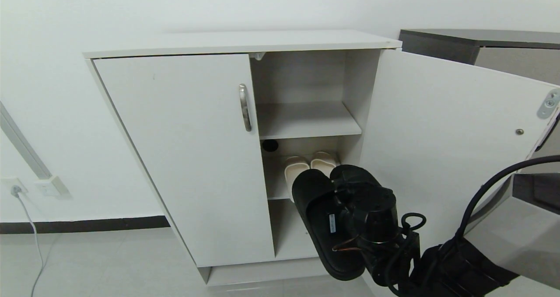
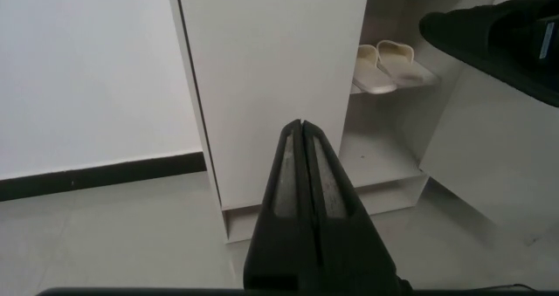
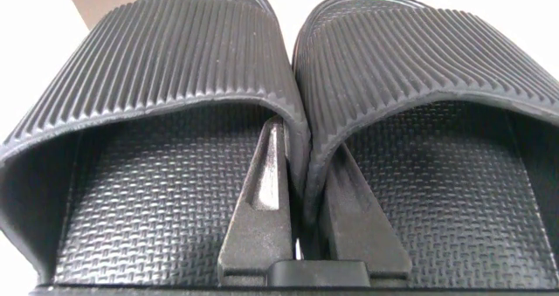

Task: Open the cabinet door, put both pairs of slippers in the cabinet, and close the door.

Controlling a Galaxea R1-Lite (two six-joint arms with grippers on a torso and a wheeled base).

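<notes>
Black ribbed rubber is surrounding the right gripper (image 3: 304, 143): its two fingers are pinching the touching inner strap edges of the black slippers (image 1: 321, 220), one finger inside each shoe. That grip is catching only thin, flexible strap, so the pair could be twisting or sliding free on the way in; the toes could be knocking the second shelf (image 1: 275, 188) or the cream slippers (image 1: 309, 163) lying on it. The pair is hanging in front of the cabinet (image 1: 240, 41) opening, beside its open right door (image 1: 437, 135). Each slipper is looking matte, with a grooved strap and pebbled footbed. Farther left, the left gripper (image 2: 301, 132) is hovering closed and empty, facing the closed left door (image 2: 271, 69).
</notes>
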